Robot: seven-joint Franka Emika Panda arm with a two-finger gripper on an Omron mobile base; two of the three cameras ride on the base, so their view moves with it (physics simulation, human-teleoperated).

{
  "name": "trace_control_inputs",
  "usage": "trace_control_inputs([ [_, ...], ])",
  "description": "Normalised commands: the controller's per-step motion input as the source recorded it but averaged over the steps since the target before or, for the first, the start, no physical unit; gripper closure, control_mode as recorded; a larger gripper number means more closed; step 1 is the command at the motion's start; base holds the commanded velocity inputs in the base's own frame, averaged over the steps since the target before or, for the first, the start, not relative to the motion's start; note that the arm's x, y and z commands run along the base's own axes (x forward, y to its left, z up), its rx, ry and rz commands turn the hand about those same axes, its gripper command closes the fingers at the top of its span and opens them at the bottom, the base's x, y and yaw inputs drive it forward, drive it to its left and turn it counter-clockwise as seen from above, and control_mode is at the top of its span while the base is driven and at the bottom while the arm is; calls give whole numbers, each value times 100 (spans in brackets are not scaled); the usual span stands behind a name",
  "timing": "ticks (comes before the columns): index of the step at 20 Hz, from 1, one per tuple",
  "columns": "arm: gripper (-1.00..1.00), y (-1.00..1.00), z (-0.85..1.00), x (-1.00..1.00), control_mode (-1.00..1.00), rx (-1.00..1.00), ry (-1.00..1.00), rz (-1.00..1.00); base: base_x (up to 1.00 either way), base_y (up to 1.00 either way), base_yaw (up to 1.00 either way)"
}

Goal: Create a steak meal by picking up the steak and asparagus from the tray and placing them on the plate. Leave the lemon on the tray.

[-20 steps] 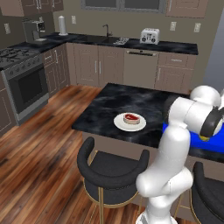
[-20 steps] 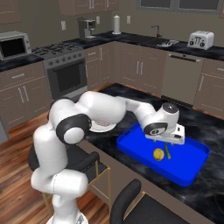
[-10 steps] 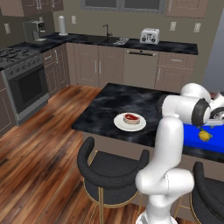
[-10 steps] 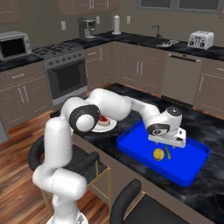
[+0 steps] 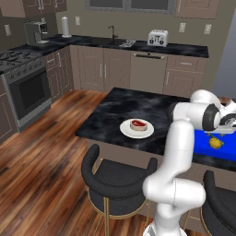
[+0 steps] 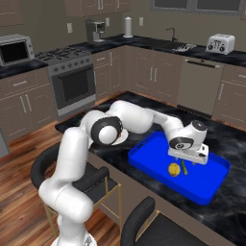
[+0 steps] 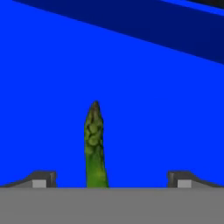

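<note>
The steak (image 5: 138, 124) lies on the white plate (image 5: 125, 131) near the island's front edge. At the island's right end sits the blue tray (image 6: 211, 185), holding the lemon (image 6: 173, 169) and the asparagus (image 6: 183, 167) side by side. My gripper (image 6: 187, 161) hangs low over the tray, right above the asparagus. In the hand view the asparagus (image 7: 95, 144) points away along the tray floor (image 7: 166, 100) and runs down between the two fingertips (image 7: 43, 178). The gripper (image 7: 111, 179) is open, its tips wide apart on either side of the stalk. The lemon (image 5: 215, 143) shows just below the hand.
Two dark bar stools (image 5: 117, 177) stand along the island's near side. The black marble island top (image 5: 120, 108) stretches behind the plate. A stove (image 6: 72, 79), counters and a toaster (image 6: 220, 44) line the far walls.
The hand has moved a little lower over the tray, toward the asparagus, and the arm's elbow has swung over. Steak, plate and lemon stay where they were.
</note>
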Motion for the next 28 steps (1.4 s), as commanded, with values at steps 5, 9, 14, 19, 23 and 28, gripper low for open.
trace_control_inputs([
  [5, -100, -1, -29, 27, -100, 1, 1, 0, 0, 0, 0],
  [9, -100, 0, -46, 18, -100, 0, 0, 0, 0, 0, 0],
  [14, 100, 21, -60, 5, -100, -1, 0, 0, 0, 0, 0],
  [19, 100, 38, -32, 2, -100, -2, 0, 0, 0, 0, 0],
  [23, 100, 19, 0, 1, -100, 0, 0, -4, 0, 0, 0],
  [28, 100, 9, 18, -15, -100, 0, 2, 0, 0, 0, 0],
])
